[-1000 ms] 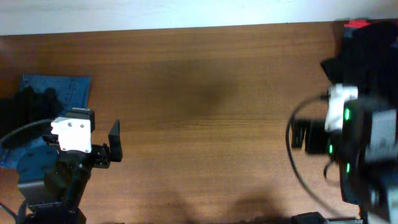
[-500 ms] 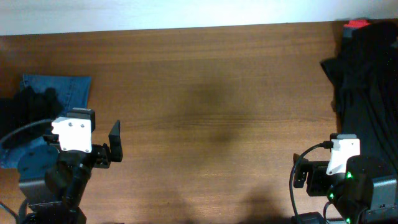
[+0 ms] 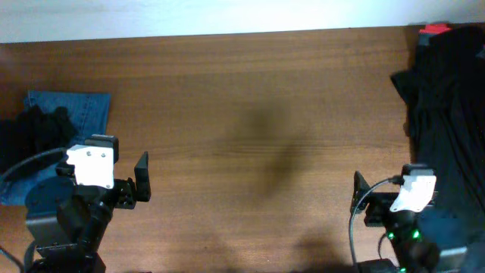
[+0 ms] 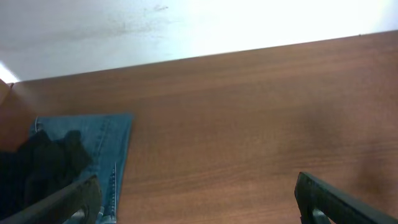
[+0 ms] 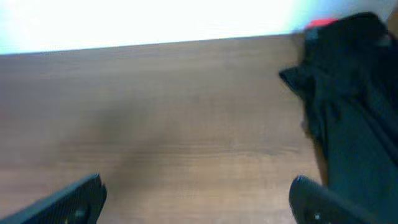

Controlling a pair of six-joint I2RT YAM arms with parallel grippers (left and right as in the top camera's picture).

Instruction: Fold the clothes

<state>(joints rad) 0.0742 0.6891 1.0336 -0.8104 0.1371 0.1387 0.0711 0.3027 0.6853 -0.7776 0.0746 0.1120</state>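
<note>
My left pincer [image 3: 135,184] and right pincer [image 3: 362,203] both gape empty, so I'd drag the crumpled black soft-fabric T-shirt [image 3: 447,114] from the brown wooden counter's [image 3: 242,114] right edge to centre, pinching one layer.

The black T-shirt [image 3: 447,106] lies bunched at the far right of the table [image 3: 242,98], unfolded, a dark rumpled heap of soft, creased fabric. It stretches from the far right corner toward the near side, with one flap poking out to the left. Its right part runs out of view.
</note>
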